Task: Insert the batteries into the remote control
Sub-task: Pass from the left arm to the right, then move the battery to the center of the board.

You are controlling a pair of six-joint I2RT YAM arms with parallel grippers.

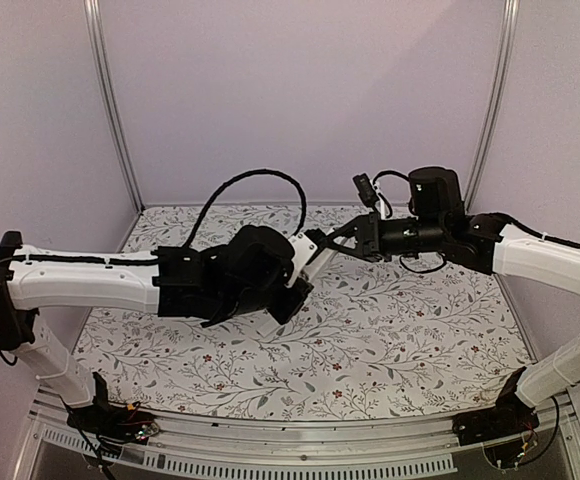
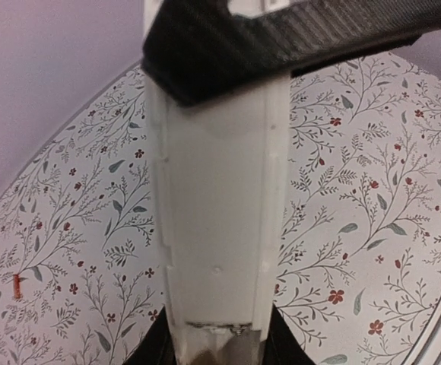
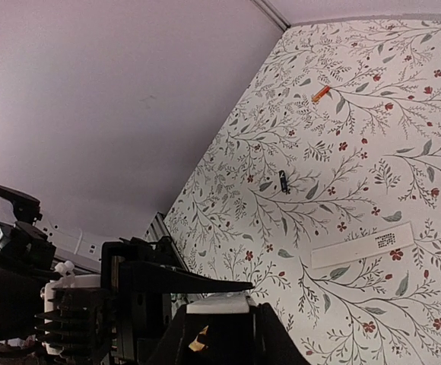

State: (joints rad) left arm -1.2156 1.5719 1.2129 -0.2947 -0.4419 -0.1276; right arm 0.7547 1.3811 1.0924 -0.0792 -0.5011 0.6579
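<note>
The white remote control (image 1: 316,264) hangs in the air between both grippers, above the middle of the table. My left gripper (image 1: 292,287) is shut on its near end. In the left wrist view (image 2: 217,344) the remote (image 2: 217,220) runs up the frame with its back hollow open. My right gripper (image 1: 330,239) is shut on the far end, and its own view (image 3: 219,323) shows that white end (image 3: 217,305) between the fingers. One small dark battery (image 3: 283,182) lies on the floral cloth. Another battery, an orange one, is in view.
A flat thin white strip (image 3: 363,245) lies on the cloth beyond the remote. The small orange battery (image 3: 321,93) lies farther off and also shows in the left wrist view (image 2: 19,283). Purple walls stand close around the table (image 1: 390,350).
</note>
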